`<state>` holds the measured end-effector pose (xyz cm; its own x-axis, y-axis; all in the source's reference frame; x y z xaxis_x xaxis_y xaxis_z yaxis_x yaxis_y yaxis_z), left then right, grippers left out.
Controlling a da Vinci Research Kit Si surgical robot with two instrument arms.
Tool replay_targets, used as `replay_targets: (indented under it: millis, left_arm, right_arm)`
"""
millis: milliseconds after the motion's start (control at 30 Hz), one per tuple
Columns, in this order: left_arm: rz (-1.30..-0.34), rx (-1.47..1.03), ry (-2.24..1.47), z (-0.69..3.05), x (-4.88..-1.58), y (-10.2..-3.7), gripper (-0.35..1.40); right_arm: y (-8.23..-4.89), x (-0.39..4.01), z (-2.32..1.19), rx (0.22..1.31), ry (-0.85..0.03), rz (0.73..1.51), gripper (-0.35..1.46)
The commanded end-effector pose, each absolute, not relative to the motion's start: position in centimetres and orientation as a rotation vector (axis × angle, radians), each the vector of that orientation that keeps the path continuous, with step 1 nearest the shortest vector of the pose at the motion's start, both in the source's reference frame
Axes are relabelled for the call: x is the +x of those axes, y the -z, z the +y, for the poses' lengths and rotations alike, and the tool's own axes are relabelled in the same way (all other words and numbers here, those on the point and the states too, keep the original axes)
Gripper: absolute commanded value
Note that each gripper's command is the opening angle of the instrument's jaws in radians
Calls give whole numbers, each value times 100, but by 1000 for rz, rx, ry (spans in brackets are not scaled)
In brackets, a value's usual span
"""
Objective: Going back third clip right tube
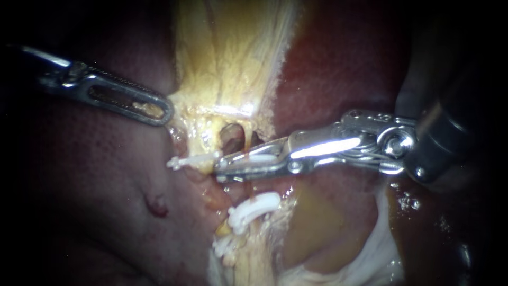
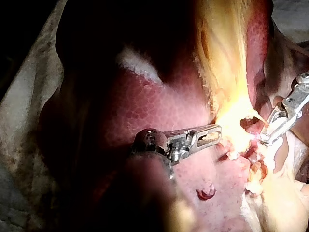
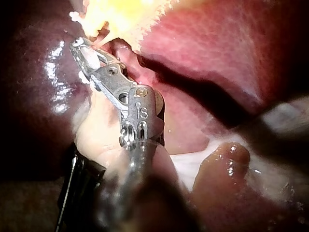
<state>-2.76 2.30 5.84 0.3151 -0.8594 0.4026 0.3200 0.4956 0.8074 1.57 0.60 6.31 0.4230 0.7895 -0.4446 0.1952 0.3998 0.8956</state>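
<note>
My right instrument [image 1: 219, 169] comes in from the right and lies across the yellow tissue just under a small hole [image 1: 233, 136]. Its jaws stand slightly open, with a pale streak in the gap. A white clip [image 1: 186, 160] sticks out just past their tips, across the yellow stalk. More white clips [image 1: 255, 207] [image 1: 225, 248] sit lower, the larger ones on the separate right tube. My left instrument [image 1: 165, 112] is shut on the edge of the yellow tissue [image 1: 233, 53] and holds it to the left. The right wrist view shows the right jaws [image 3: 79, 46] at the yellow tissue.
Dark red liver [image 1: 106, 175] surrounds the stalk, with a small red nick [image 1: 157, 205] at lower left. A pale membrane [image 1: 370, 249] lies at lower right. In the left wrist view, white cloth [image 2: 24, 111] borders the liver.
</note>
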Motion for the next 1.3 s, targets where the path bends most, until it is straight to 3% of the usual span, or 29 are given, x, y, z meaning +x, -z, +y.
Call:
replay_targets:
  millis: [33, 300, 433, 567, 833, 1067, 1300]
  left_arm:
    - [-946, 681, 861, 230, -276, -584, -35]
    - [-946, 681, 860, 230, -276, -584, -35]
    - [-946, 681, 860, 230, -276, -584, -35]
    - [-946, 681, 860, 230, -276, -584, -35]
    - [-946, 682, 860, 230, -276, -584, -35]
    - [-946, 681, 860, 230, -276, -584, -35]
    - [-946, 678, 862, 230, -276, -584, -35]
  right_arm:
    - [-631, 157, 60, 1128, -494, 1101, -35]
    - [-632, 155, 58, 1126, -494, 1101, -35]
    - [-635, 156, 52, 1120, -484, 1104, 14]
    - [-639, 162, 46, 1049, -511, 1125, 42]
    - [-648, 164, 37, 869, -503, 1178, 48]
    - [-662, 162, 36, 680, -433, 1220, 48]
    - [-678, 159, 38, 584, -433, 1213, 50]
